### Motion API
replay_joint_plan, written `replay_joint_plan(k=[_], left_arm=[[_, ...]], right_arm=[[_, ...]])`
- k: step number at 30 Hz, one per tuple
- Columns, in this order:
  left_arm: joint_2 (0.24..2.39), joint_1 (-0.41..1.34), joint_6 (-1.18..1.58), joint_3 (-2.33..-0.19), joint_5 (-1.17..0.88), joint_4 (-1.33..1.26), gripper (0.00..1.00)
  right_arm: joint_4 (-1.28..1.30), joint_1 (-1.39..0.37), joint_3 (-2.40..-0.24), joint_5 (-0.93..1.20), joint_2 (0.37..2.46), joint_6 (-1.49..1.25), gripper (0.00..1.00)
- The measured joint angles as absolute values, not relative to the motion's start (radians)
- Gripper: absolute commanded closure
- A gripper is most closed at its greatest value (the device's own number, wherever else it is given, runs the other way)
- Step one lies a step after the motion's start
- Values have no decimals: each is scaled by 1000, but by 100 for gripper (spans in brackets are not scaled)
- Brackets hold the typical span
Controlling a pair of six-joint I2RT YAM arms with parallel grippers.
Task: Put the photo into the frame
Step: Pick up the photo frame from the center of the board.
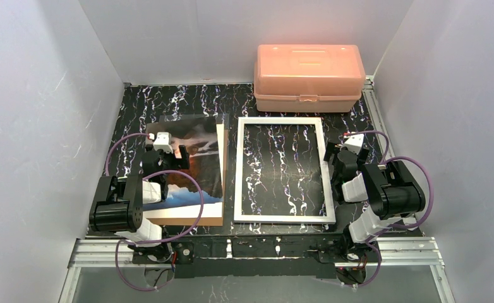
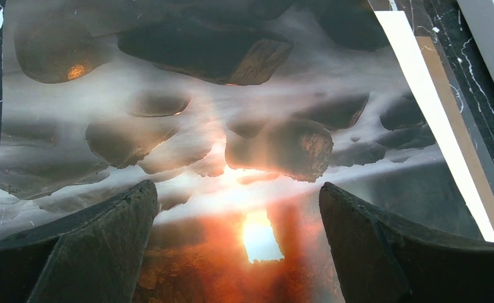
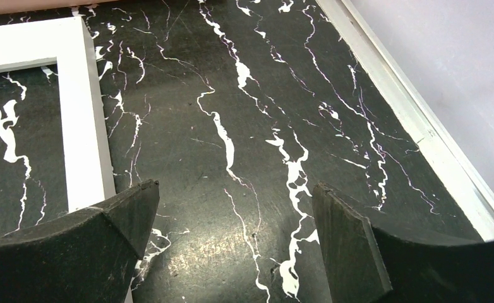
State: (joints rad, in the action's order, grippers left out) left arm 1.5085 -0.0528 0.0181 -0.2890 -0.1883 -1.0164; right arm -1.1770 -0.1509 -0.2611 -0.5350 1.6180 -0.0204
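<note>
So you've got the black marbled table [image 1: 187,101] with a pink box [image 1: 309,68] at the back, doing nothing. The frame [image 1: 282,218] lies flat mid-table, and the marble shows straight through it. Just left of it is a brown backing board [image 1: 187,218], and the photo [image 1: 200,167] lies flat on top of that. The left gripper [image 2: 238,192] hangs right over the print with its jaws wide apart and nothing in them. The right gripper [image 3: 235,189] is just as open and empty, over bare table beside the frame's right edge. My worry is that a glossy print lying flush gives the fingers no edge. They could skid, crease it, or shove the board into the frame.
</note>
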Motion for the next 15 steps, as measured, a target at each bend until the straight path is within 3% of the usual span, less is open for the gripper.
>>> replay_joint_plan(k=[5,10,15], left_arm=[[1475,-57,27,-345,-162,-861,2],[1452,-62,5,-654,-156,-480,2],[1459,-64,-6,-923,-160,-129,2]], right_arm=[[-1135,-153,-245,-553,1564,-22,1],[-757,-139,-349,-682,1312,-195,1],[-503,-104,-518,-576,1234,-446,1]])
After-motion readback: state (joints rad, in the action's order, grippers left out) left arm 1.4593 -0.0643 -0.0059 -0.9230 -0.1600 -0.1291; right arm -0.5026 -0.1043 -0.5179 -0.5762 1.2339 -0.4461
